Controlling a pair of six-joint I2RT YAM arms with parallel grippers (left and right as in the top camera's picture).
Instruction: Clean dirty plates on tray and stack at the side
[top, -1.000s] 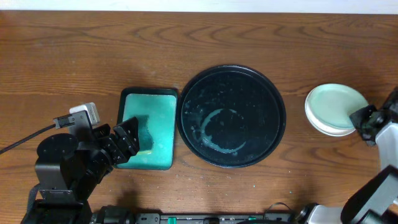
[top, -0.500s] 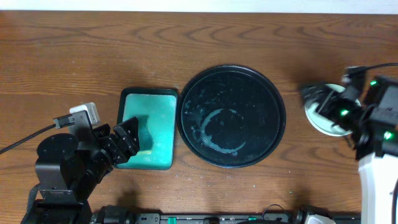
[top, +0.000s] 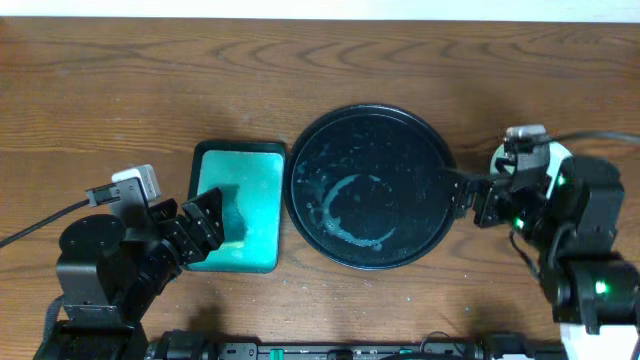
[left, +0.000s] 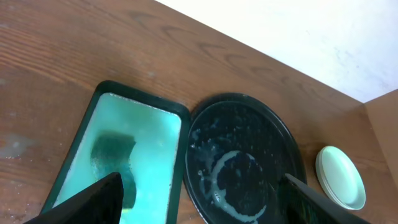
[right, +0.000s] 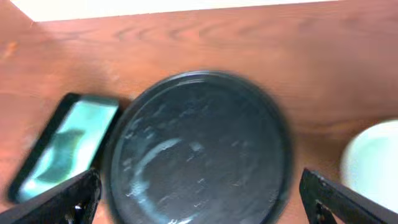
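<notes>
2 trays sit side by side on the table (top: 100, 60) in the overhead view. The round black tray (top: 372, 112) is at centre, bearing a pale ring-shaped smear (top: 352, 212). A smaller teal tray (top: 255, 170) lies just to its left. We see the left hand (top: 205, 228) over the teal tray's left part, and the right hand (top: 463, 196) reaching across the black tray's right rim. The right arm covers most of the plates (top: 496, 162); only a white sliver shows.

From the left wrist, we find the left hand (left: 202, 180) with its fingers spread wide and nothing between them. Below lie the teal tray (left: 149, 130) holding a dark block (left: 113, 149), the black tray (left: 261, 143), and the plates (left: 340, 177), stacked on the table to the right, apart from the black tray.

From the right wrist, which is blurred, the right hand (right: 200, 176) is likewise spread wide and empty above the black tray (right: 205, 112). The plates (right: 373, 162) sit at the right edge, off that tray.
</notes>
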